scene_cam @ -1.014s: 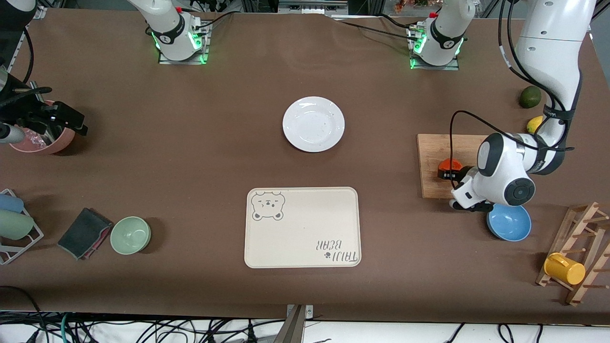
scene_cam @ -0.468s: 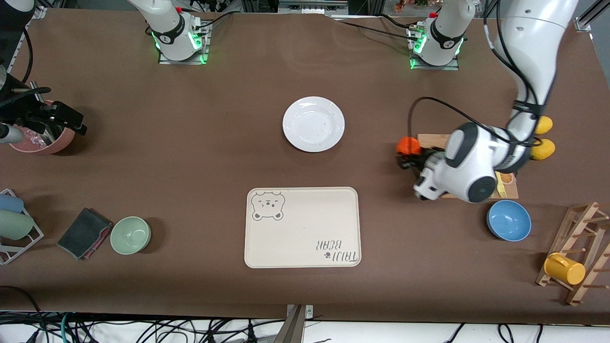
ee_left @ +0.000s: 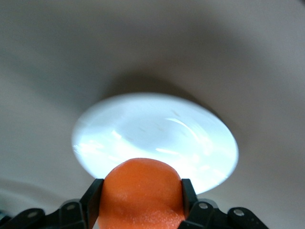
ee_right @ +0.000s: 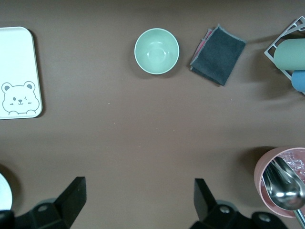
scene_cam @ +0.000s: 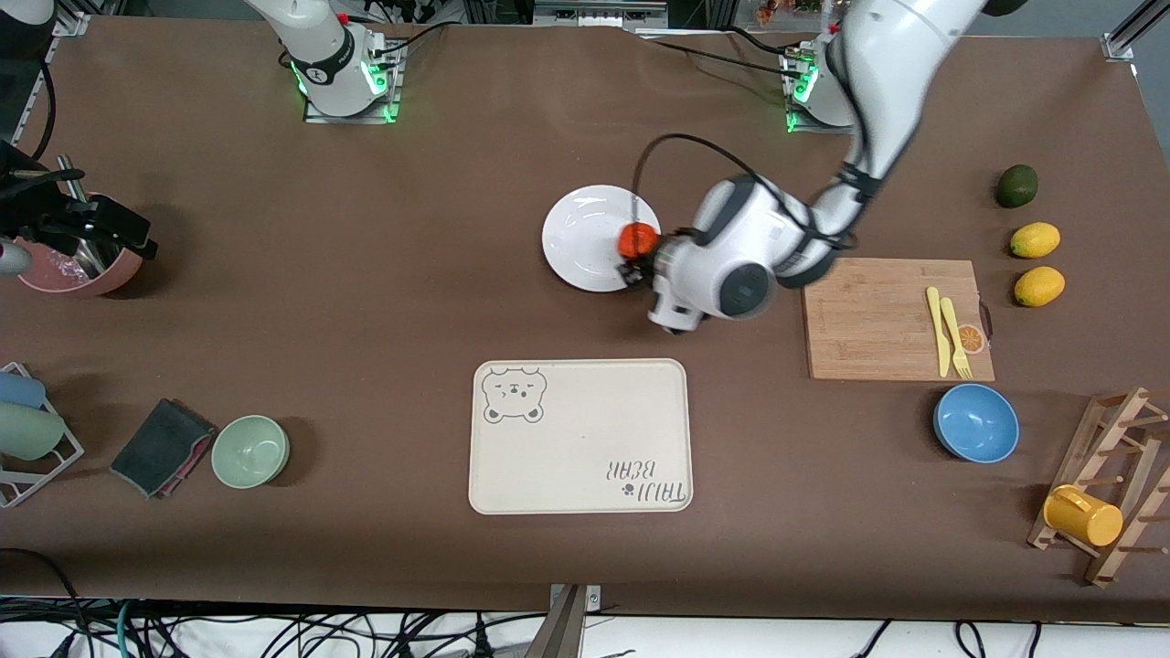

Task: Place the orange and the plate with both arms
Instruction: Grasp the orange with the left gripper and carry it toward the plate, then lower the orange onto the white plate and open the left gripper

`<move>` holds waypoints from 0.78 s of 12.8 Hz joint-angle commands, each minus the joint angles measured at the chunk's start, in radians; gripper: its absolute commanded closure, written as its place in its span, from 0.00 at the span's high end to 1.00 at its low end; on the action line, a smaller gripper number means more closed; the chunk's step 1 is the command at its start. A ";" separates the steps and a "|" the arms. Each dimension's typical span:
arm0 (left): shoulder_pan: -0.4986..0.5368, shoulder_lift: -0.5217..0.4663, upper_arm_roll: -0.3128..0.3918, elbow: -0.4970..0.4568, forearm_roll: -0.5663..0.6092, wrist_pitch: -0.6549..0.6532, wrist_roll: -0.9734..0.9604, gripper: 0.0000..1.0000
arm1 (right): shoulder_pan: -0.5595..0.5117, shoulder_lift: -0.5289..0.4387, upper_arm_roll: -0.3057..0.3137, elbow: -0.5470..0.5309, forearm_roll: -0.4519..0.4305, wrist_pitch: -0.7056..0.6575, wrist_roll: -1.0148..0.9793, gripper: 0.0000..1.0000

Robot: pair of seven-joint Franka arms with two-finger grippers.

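Right gripper [ee_right: 138,198] hangs over bare brown counter [ee_right: 143,129], jaws spread wide, nothing between them. Pale green bowl [ee_right: 157,51] sits upright, empty. Dark grey folded cloth [ee_right: 218,55] lies just beside bowl, pink edge showing under it. Wire rack [ee_right: 291,47] holds green cup and blue cup lying on sides. Cream bear-print tray [ee_right: 19,71] partly in frame, bear face at its corner. Pink bowl [ee_right: 281,179] holds metal spoon [ee_right: 286,186]. Sliver of white plate [ee_right: 4,195] at frame edge.

Bare table btwn plate [scene_cam: 585,239] & tray [scene_cam: 579,436]; cutting board [scene_cam: 877,320] toward left-arm end.
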 commanded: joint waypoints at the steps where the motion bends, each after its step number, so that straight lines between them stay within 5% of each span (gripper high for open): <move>1: -0.135 0.011 0.022 -0.022 -0.009 0.150 -0.118 0.00 | -0.004 -0.005 -0.002 0.009 0.017 -0.015 -0.011 1.00; 10: -0.165 0.026 0.020 -0.099 0.158 0.215 -0.109 0.00 | -0.004 -0.008 -0.006 0.009 0.017 -0.015 -0.013 1.00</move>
